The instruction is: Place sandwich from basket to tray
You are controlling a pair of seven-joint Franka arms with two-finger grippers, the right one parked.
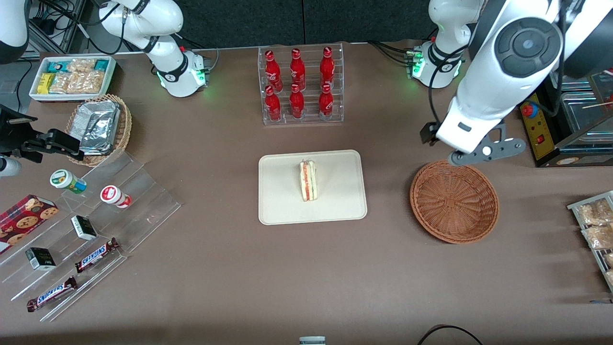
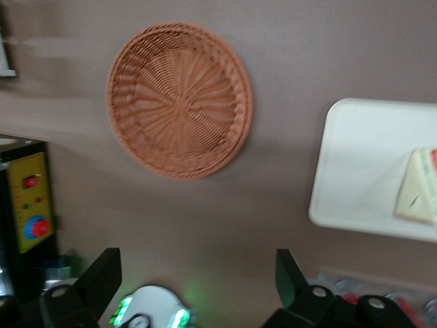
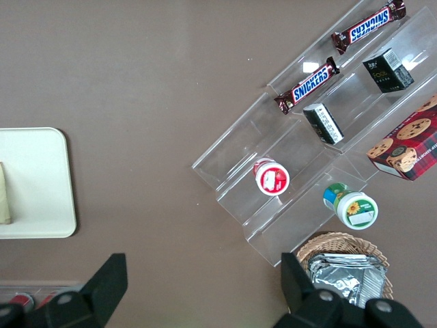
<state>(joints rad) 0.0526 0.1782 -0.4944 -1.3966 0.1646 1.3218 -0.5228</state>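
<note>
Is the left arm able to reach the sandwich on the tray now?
Probably yes. The sandwich lies uncovered on the tray, nothing stands over it, and the open, empty gripper hangs above the table near the basket.

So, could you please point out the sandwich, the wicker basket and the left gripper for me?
sandwich (image 1: 308, 180), front view, its striped cut edge.
wicker basket (image 2: 179, 101), left wrist view, centre of its woven floor.
left gripper (image 2: 198, 283), left wrist view, midway between its open fingers, raised above the table.
</note>
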